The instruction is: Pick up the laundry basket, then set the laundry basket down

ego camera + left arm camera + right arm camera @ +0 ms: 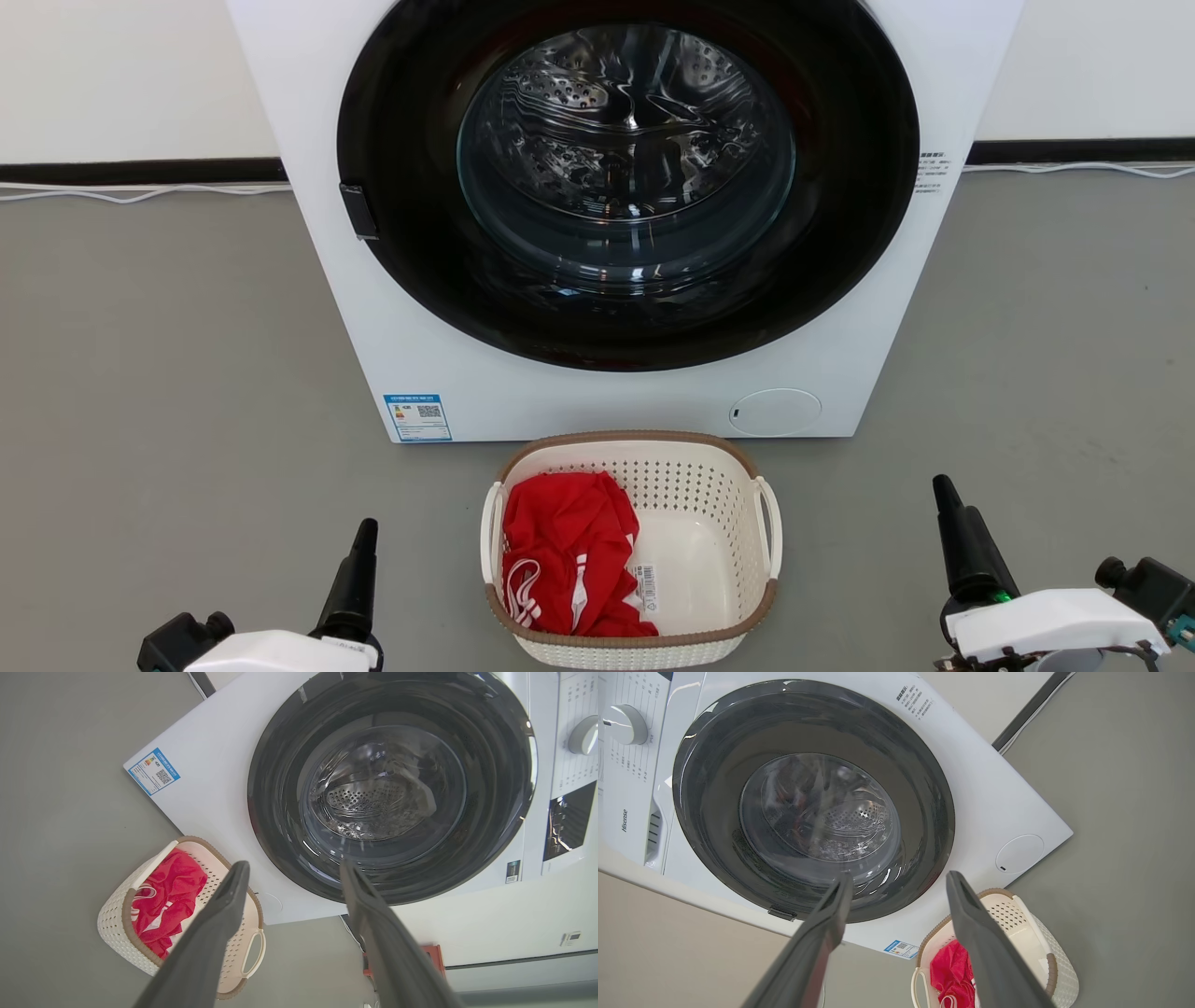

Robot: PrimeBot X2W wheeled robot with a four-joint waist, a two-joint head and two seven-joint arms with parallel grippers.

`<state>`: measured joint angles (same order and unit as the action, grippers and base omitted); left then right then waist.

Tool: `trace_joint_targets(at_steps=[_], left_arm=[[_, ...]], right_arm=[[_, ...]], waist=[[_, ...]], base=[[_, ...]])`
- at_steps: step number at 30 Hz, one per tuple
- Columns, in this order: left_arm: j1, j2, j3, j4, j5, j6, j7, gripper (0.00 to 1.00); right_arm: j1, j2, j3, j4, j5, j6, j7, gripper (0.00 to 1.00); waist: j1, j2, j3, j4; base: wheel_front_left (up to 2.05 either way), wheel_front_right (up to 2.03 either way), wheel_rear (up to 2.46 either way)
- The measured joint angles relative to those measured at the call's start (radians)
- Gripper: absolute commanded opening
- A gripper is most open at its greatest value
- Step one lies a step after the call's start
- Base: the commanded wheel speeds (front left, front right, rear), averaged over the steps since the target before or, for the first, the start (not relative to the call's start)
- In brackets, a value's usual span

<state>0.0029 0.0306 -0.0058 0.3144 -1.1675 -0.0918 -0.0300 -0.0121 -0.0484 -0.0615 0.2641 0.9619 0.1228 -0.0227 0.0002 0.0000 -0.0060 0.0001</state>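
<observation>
We see the laundry basket standing on the grey floor just in front of the washing machine, centred below its round door, with neither claw touching it. A red garment with white stripes fills its left half, and a barcode sticker lies on the bare bottom. Our left gripper hangs in front of the machine's lower left corner, fingers spread wide and holding nothing. Our right gripper hangs out beyond the machine's lower right corner, likewise released and empty.
</observation>
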Motion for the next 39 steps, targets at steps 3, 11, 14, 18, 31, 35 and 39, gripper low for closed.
trace_joint_targets(at_steps=[3, 11, 14, 18, 31, 35, 39], left_arm=[[0.000, 0.000, -0.002, 0.002, 0.034, 0.004, -0.009, 1.00], [-0.002, 0.001, -0.015, 0.002, 0.115, 0.014, -0.032, 1.00], [-0.004, 0.001, -0.019, 0.002, 0.142, 0.018, -0.038, 1.00], [-0.005, 0.002, -0.024, 0.002, 0.185, 0.021, -0.053, 1.00], [-0.007, 0.003, -0.042, 0.002, 0.312, 0.030, -0.089, 1.00], [-0.009, 0.003, -0.050, 0.002, 0.347, 0.031, -0.099, 1.00], [-0.010, 0.004, -0.056, 0.002, 0.386, 0.039, -0.113, 1.00]], right_arm=[[0.000, 0.000, 0.001, 0.001, -0.044, 0.000, -0.010, 1.00], [-0.001, 0.000, 0.007, 0.002, -0.150, 0.000, -0.032, 1.00], [-0.001, 0.001, 0.010, 0.002, -0.192, 0.000, -0.041, 1.00], [-0.001, 0.001, 0.015, 0.002, -0.243, 0.000, -0.052, 1.00], [-0.001, 0.002, 0.030, 0.001, -0.410, 0.000, -0.092, 1.00], [-0.001, 0.002, 0.031, 0.000, -0.461, 0.000, -0.102, 1.00], [-0.001, 0.002, 0.032, 0.000, -0.514, 0.000, -0.113, 1.00]], waist=[[0.0000, 0.0000, -0.002, 0.000], [0.0000, 0.0000, -0.003, -0.001], [0.0000, 0.0000, -0.003, -0.002], [0.0000, 0.0000, -0.003, -0.005], [-0.0001, 0.0000, -0.004, -0.015], [-0.0001, 0.0000, -0.003, -0.016], [0.0000, 0.0000, -0.003, -0.017]], base=[[0.00, 0.00, 0.00], [0.00, 0.00, 0.00], [0.00, 0.00, 0.00], [0.00, 0.00, 0.00], [0.00, 0.00, 0.00], [0.00, 0.00, 0.00], [0.00, 0.00, 0.00]])
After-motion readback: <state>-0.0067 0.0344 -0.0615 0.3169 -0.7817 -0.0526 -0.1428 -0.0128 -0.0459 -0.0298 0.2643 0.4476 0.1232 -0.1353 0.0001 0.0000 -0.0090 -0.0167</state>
